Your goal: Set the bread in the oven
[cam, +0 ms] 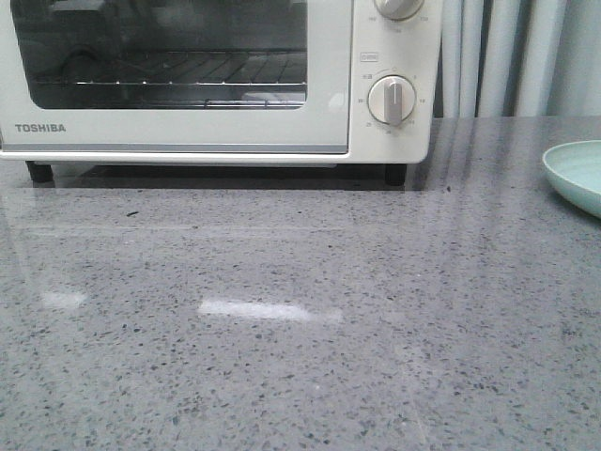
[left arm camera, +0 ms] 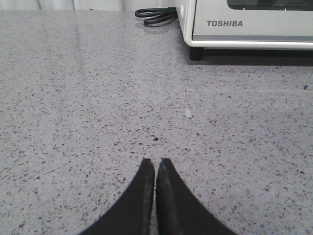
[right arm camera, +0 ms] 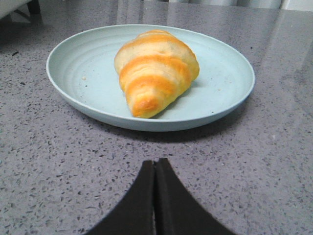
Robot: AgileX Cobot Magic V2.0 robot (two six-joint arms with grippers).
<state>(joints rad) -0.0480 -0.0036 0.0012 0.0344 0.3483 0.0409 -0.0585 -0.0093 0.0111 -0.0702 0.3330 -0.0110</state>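
**Bread on its plate, oven shut: nothing begun**

Bread (right arm camera: 155, 71), a glossy croissant-shaped loaf striped golden-orange and cream, lies on a pale blue-green plate (right arm camera: 73, 73) and points one end toward the right wrist camera. Nothing touches it. The right gripper (right arm camera: 155, 164) hovers low over the table (right arm camera: 274, 161) just short of the plate's near rim, its black fingers (right arm camera: 142, 196) pressed together and holding nothing. The left gripper (left arm camera: 156, 162) is likewise closed and empty, over bare table some way in front of the oven's left corner.

The cream-white TOSHIBA toaster oven (cam: 188, 132) stands at the back of the table with its glass door shut; the wire rack (cam: 169, 89) shows through the window and looks bare. So, by my reading, every step is left: open the door, lift the bread, set it on the rack.

In the front view only the plate's edge (cam: 573, 174) shows at the far right, well apart from the oven. The closed door is the main obstacle, and the plate's raised rim may hinder a low approach to the loaf. A black power cord (left arm camera: 155, 14) lies coiled beside the oven's left side, clear of the likely path. Dial knobs (cam: 392, 100) sit on the oven's right panel.
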